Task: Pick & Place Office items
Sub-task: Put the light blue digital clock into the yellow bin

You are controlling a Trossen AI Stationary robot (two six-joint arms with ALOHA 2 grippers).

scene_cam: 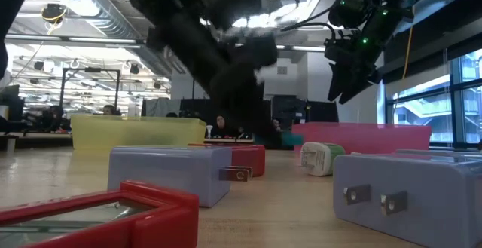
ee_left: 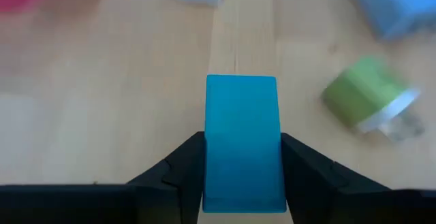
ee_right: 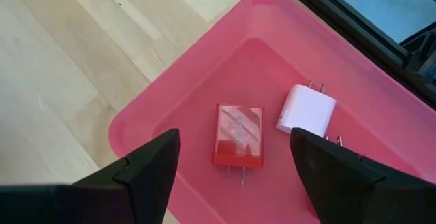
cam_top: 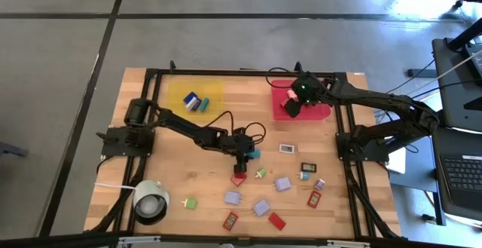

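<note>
While the left gripper (ee_left: 242, 183) moves fast low over the middle of the counter (cam_top: 181, 165), its jaws stand on either side of a teal block (ee_left: 242, 142), touching its long flanks; the block is already gripped and being carried, though whether the grip is firm I cannot tell. That block looks small, rigid and light, with smooth plastic sides that could slip, so the flat flanks are the place to hold. Other office items (cam_top: 262, 206) lie scattered near the counter's front edge. The right gripper (ee_right: 235, 163) hangs over the pink tray (ee_right: 204, 74), jaws apart and empty, above a red plug block (ee_right: 238, 135) and a white one (ee_right: 306, 108). No brand or writing is readable.
</note>
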